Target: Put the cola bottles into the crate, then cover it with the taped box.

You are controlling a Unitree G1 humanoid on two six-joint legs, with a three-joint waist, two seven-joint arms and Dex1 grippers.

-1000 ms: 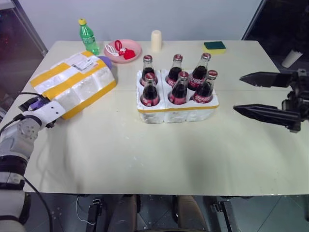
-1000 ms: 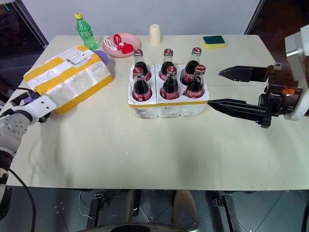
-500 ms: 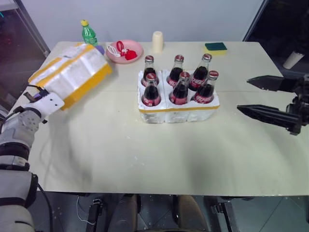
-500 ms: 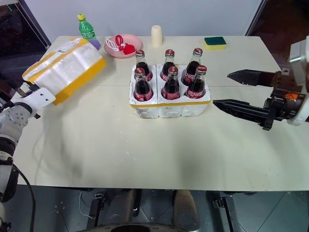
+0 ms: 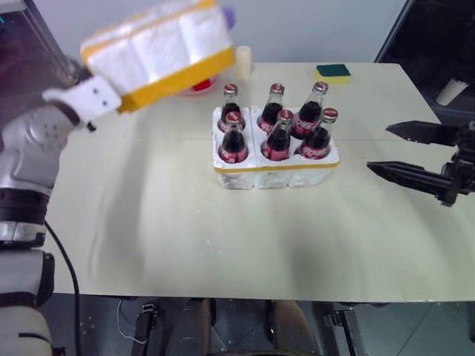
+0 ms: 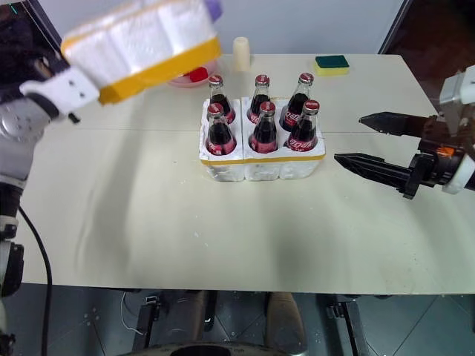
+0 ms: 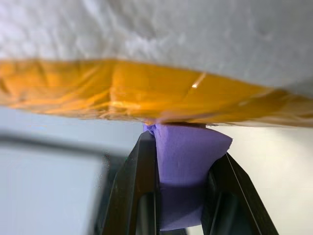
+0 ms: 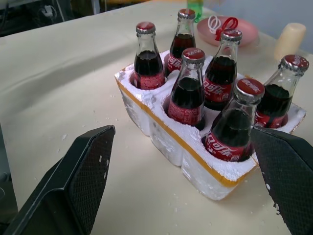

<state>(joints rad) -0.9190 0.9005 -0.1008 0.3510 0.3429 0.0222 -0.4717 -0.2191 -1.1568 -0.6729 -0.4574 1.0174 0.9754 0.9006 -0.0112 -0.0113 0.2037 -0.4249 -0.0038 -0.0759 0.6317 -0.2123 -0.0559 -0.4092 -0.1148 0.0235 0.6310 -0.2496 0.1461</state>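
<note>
The taped box, white styrofoam with yellow bands, hangs tilted in the air above the table's far left, just left of the crate. My left gripper is shut on a purple tab under the box's yellow edge. Several cola bottles with red labels stand upright in the sockets of the white crate at mid-table. My right gripper hovers open to the right of the crate, pointing at it, with nothing between its fingers.
A pink plate shows partly behind the lifted box. A cream cylinder and a green-yellow sponge sit along the far edge. A green bottle stands beyond the crate. Bare tabletop lies in front of the crate.
My left arm has lifted the taped box off the table, up and to the right toward the crate. The right gripper has drifted slightly right and stays open.
</note>
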